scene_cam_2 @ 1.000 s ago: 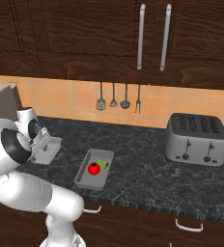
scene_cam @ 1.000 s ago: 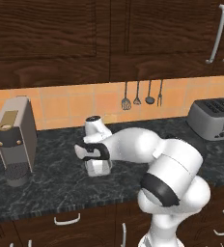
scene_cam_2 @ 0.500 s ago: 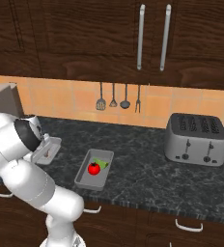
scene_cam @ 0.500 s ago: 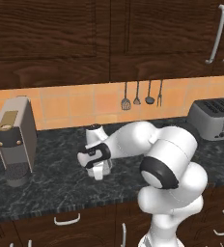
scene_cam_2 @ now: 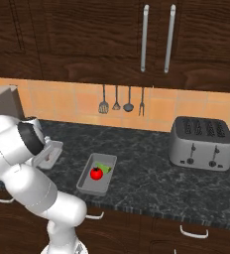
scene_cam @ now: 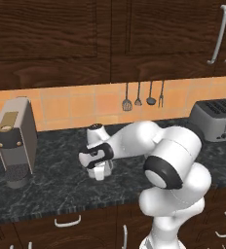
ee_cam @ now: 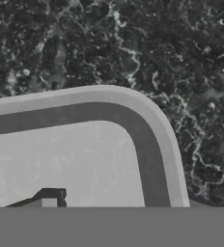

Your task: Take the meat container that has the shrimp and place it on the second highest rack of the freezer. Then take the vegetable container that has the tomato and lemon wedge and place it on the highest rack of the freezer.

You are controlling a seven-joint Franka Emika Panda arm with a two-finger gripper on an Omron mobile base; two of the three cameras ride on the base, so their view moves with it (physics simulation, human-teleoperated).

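The gripper (scene_cam: 99, 171) is down at the meat container (scene_cam_2: 48, 154), a shallow pale grey tray with rounded corners and a raised rim, sitting on the dark speckled desk (scene_cam_2: 151, 168). From the hand view I see the tray's rim (ee_cam: 133, 103) curving just ahead of the gripper, with the flat floor right under it, so the gripper seems to straddle or sit over one wall. Whether the jaws are apart or already pinching the rim I cannot tell; the arm's own wrist hides them from where I stand.

The risk, as I judge it, is a thin hold on a narrow wall near one corner: lifted from there, the tray could tip and spill its load, or slip out on the way to the freezer. A jaw landing on top of the rim instead of beside it could also push the tray along the desk. I cannot make out the shrimp from here.

Off to the gripper's side, well apart, lies the vegetable container (scene_cam_2: 85, 182), a similar grey tray, with the glossy red tomato (scene_cam_2: 96, 173) and the green lemon wedge (scene_cam_2: 106, 168) touching each other inside.
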